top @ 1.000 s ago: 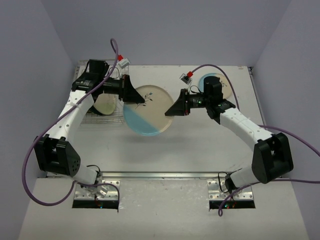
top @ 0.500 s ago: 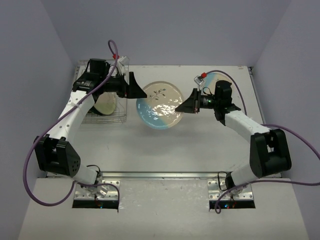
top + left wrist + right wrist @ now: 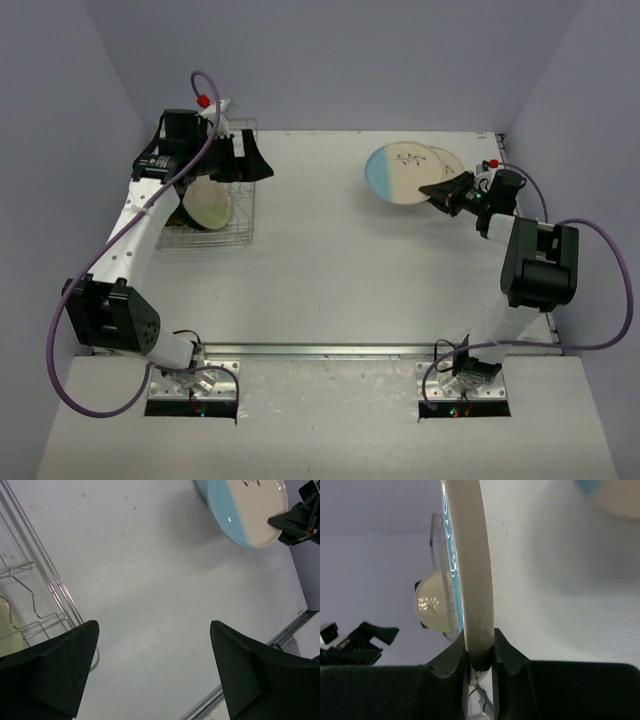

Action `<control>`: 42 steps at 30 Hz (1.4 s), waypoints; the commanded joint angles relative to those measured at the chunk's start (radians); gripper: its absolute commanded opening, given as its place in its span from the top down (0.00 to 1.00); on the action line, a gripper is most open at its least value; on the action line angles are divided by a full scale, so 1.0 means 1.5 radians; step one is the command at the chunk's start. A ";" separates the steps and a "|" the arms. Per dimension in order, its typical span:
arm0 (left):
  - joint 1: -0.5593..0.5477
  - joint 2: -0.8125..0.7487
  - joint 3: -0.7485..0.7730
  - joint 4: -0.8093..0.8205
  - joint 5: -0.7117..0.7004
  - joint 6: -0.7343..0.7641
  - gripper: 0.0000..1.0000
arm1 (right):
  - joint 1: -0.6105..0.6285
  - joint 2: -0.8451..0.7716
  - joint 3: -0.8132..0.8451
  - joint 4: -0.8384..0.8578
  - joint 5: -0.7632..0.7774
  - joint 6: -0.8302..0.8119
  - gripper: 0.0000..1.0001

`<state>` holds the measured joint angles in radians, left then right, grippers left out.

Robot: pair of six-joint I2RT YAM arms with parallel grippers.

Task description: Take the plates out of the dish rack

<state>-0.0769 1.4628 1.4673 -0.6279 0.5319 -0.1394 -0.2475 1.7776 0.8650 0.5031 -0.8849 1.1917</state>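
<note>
The white table (image 3: pixel 330 270) fills most of the top view. The wire dish rack (image 3: pixel 238 228) stands at its upper left; its thin wires run down the left edge of the left wrist view (image 3: pixel 35 575).

A large round cream and pale blue plate (image 3: pixel 398 172) sits in the upper right of the top view, its blue part to the left. In the left wrist view it shows at the upper right corner (image 3: pixel 247 507), and in the right wrist view it appears edge-on as a thick cream rim (image 3: pixel 470 570) running up the middle. It overlaps a second cream plate (image 3: pixel 450 160) lying on the table just right of it. Whether the two touch I cannot tell.

A smaller pale yellowish plate (image 3: pixel 207 205) stands in the rack, and it is also seen far off at the middle left of the right wrist view (image 3: pixel 432 607).

The right gripper (image 3: pixel 437 190) clamps the near-right edge of the cream and pale blue plate. Its fingers (image 3: pixel 507 655) press against both faces of the rim.

The left gripper (image 3: pixel 256 160) hovers above the rack's right side with its jaws spread wide, holding nothing. Its two dark fingers (image 3: pixel 55 672) sit in the lower corners of the left wrist view, with bare table between them.
</note>
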 commanded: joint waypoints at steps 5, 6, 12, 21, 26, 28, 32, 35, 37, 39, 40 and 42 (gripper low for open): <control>0.007 -0.018 0.015 0.027 -0.026 0.001 0.09 | -0.043 0.091 0.149 0.042 0.074 -0.030 1.00; 0.008 -0.018 0.011 0.030 -0.027 0.000 0.09 | -0.044 0.101 0.157 0.037 0.082 -0.033 1.00; 0.008 -0.012 0.004 0.042 -0.025 -0.006 0.09 | -0.052 0.146 0.206 0.011 0.123 -0.050 1.00; 0.009 0.001 0.001 0.047 -0.022 -0.002 0.09 | -0.066 0.212 0.256 -0.002 0.153 -0.043 1.00; 0.010 0.003 -0.009 0.059 -0.019 -0.007 0.09 | -0.074 0.239 0.274 -0.003 0.151 -0.035 1.00; 0.010 0.009 -0.007 0.058 -0.018 -0.007 0.09 | -0.075 0.253 0.285 -0.011 0.150 -0.034 1.00; 0.011 0.018 -0.003 0.058 -0.017 -0.008 0.09 | -0.076 0.273 0.316 -0.059 0.161 -0.059 1.00; 0.012 0.020 -0.002 0.057 -0.019 -0.008 0.09 | -0.074 0.271 0.342 -0.145 0.199 -0.126 0.98; 0.012 0.020 -0.004 0.058 -0.019 -0.008 0.09 | -0.074 0.269 0.364 -0.203 0.227 -0.162 0.90; 0.013 0.020 -0.006 0.060 -0.019 -0.011 0.09 | -0.074 0.269 0.382 -0.250 0.249 -0.192 0.82; 0.013 0.021 -0.006 0.062 -0.018 -0.012 0.09 | -0.074 0.267 0.387 -0.267 0.260 -0.206 0.81; 0.013 0.023 -0.007 0.065 -0.011 -0.014 0.09 | -0.071 0.261 0.392 -0.290 0.282 -0.232 0.78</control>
<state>-0.0700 1.4990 1.4563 -0.5854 0.4972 -0.1436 -0.3546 2.2078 1.3942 0.1684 -0.5863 0.9843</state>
